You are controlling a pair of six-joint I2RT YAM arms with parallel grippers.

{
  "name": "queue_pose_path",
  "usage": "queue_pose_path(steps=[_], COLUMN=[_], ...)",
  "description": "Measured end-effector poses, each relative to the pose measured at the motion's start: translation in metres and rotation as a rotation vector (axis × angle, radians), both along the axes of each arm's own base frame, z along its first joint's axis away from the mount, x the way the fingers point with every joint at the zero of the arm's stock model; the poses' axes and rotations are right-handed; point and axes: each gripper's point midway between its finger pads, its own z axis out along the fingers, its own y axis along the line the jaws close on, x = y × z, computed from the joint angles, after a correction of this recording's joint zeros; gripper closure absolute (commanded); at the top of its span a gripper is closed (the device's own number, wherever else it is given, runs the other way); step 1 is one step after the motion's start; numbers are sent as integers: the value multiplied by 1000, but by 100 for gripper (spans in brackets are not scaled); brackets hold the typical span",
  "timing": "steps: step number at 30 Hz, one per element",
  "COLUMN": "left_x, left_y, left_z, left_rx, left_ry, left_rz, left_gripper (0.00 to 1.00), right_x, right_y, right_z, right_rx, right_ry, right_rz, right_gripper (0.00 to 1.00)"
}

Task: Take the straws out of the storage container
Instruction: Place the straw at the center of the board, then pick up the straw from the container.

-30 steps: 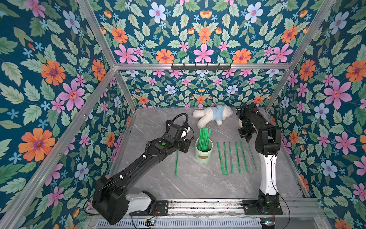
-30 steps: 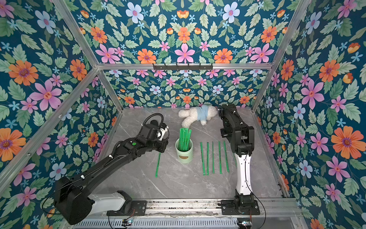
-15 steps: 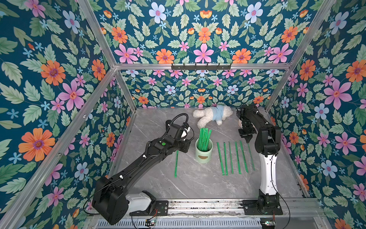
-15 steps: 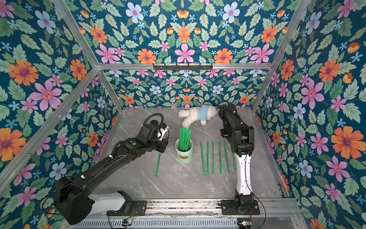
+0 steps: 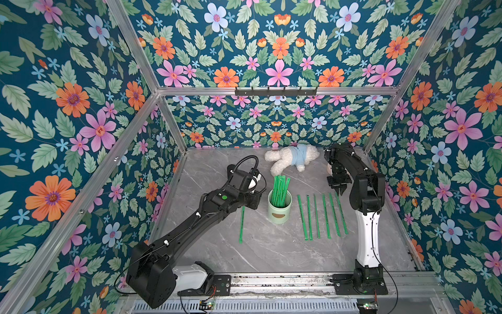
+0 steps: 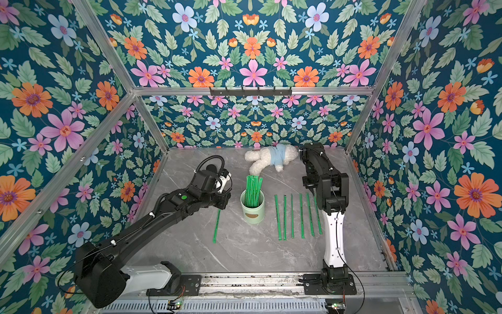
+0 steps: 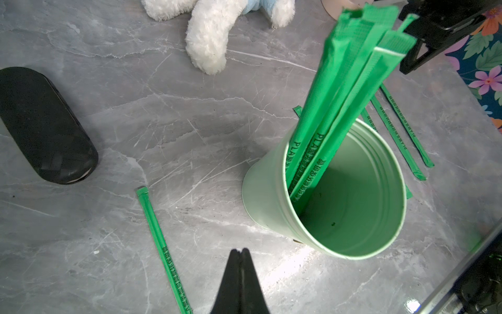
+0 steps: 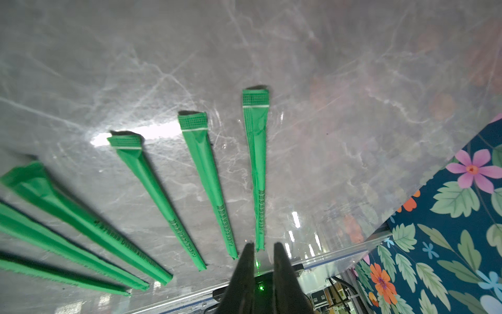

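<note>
The storage container (image 5: 279, 210) (image 6: 252, 210) is a pale mint cup standing upright mid-table, with several green straws (image 5: 280, 187) (image 7: 353, 81) leaning in it. Several more straws (image 5: 319, 214) (image 8: 201, 176) lie in a row on the table right of the cup. One single straw (image 5: 241, 225) (image 7: 163, 244) lies left of it. My left gripper (image 7: 239, 251) is shut and empty, well above the table between that single straw and the cup (image 7: 339, 195). My right gripper (image 5: 339, 189) (image 8: 263, 246) stands slightly open over the far end of the rightmost straw, with nothing between its fingers.
A white plush toy in a blue shirt (image 5: 292, 160) (image 6: 271, 160) lies at the back. A black oval case (image 7: 40, 125) rests on the table left of the cup. A round beige object (image 7: 334, 8) sits partly hidden behind the right arm. Floral walls close in on three sides.
The right gripper's jaws have parted a little above the end of the rightmost straw. The left arm and the cup have not moved.
</note>
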Motion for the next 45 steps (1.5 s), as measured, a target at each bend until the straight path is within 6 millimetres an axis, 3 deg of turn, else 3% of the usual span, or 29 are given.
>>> queue_pose_path(steps=[4,7,11,14,19,27,33,45], left_x=[0,0,1,1,1,1,2,1], left_y=[1,1,1,3,5,5,5,4], left_z=[1,2,3,6,8,8,8,7], left_rx=[1,0,-1,0,3,4,4,5], left_ry=[-4,-7,-11,-20,-29,-31,-31,-30], left_rz=[3,4,6,11,19,20,20,19], left_gripper=[100,100,100,100,100,100,100,100], right_x=[9,6,-16,-35,-63,-57,-46,-39], right_y=[13,36,81,121,182,237,254,261], right_z=[44,82,112,123,133,128,117,105], right_rx=[62,131,256,375,573,719,749,752], right_ry=[-161,-298,-426,-510,-591,-621,-606,-579], right_rz=[-6,16,83,145,244,303,311,308], right_gripper=[83,82,81,80,76,74,74,73])
